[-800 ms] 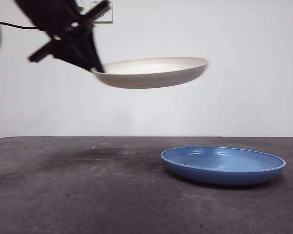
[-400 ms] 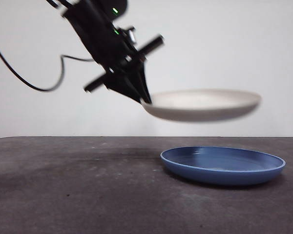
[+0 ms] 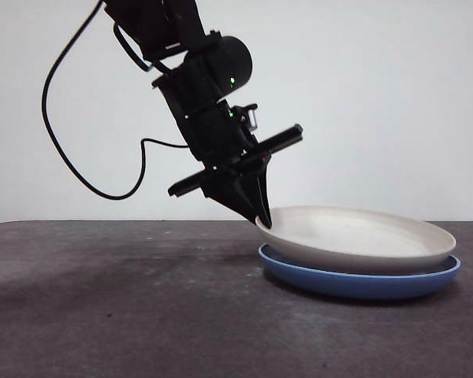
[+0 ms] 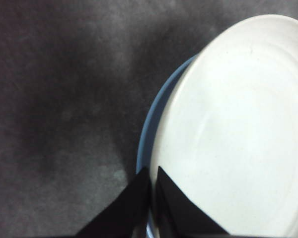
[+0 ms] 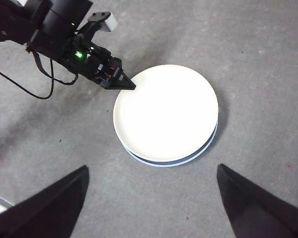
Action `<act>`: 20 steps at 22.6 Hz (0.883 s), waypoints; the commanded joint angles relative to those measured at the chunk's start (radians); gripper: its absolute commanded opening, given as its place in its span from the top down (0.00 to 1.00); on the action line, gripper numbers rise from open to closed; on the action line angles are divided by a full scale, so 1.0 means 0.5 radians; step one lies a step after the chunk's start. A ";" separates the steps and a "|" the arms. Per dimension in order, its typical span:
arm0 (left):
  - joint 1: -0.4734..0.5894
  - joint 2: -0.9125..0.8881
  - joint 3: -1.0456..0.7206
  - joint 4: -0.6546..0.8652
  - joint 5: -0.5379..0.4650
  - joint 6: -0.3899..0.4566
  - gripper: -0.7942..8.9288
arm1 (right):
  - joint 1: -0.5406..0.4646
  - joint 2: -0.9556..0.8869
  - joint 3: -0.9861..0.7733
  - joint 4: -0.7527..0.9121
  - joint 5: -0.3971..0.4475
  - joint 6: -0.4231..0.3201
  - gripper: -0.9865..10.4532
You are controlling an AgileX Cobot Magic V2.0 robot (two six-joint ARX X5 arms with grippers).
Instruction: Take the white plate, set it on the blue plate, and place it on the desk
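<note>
The white plate [image 3: 355, 236] lies face up inside the blue plate [image 3: 361, 279], one on top of the other, on the desk [image 3: 126, 315]. Being round, it has no long axis; it sits slightly tilted, the rim on the gripper's side raised a little higher than the far side, and it is shifted a bit so that a crescent of blue rim shows along one edge in the wrist views. The left gripper [image 3: 262, 219] comes down at a slant from the upper left of the front view, and its two black jaws are clamped on the white plate's near rim, one jaw above the lip and one below it, nearly closed with only the rim's thickness between them. A black cable [image 3: 71, 157] loops behind the arm. The right gripper [image 5: 151, 198] hangs high above the desk, well apart from the plates, its jaws spread wide and holding nothing. There are two plates, one white and one blue, and two grippers; nothing else stands beside the stack
</note>
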 commanded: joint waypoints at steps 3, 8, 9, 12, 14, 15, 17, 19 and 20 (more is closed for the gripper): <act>-0.043 0.076 0.060 0.008 0.001 0.014 0.91 | 0.008 0.011 0.032 0.008 0.004 0.019 0.55; -0.051 0.076 0.060 -0.039 0.003 0.014 0.69 | 0.008 0.011 0.032 0.008 0.003 0.019 0.55; -0.052 0.076 0.060 -0.039 0.005 0.014 0.64 | 0.008 0.011 0.032 0.008 0.003 0.019 0.55; -0.053 0.073 0.076 -0.054 0.032 0.013 0.62 | 0.008 0.011 0.032 0.007 0.003 0.019 0.55; -0.053 0.073 0.129 -0.128 0.032 0.027 0.62 | 0.008 0.011 0.032 0.007 0.002 0.019 0.55; -0.053 0.072 0.163 -0.169 0.032 0.052 0.62 | 0.008 0.011 0.032 0.007 0.002 0.018 0.55; -0.051 0.040 0.228 -0.246 0.032 0.072 0.62 | 0.008 0.011 0.032 0.000 0.002 0.018 0.55; -0.035 -0.069 0.277 -0.288 0.031 0.135 0.62 | 0.008 0.011 0.031 -0.008 0.003 0.018 0.55; -0.033 -0.113 0.277 -0.289 0.031 0.152 0.62 | 0.008 0.011 0.031 -0.008 0.003 0.018 0.55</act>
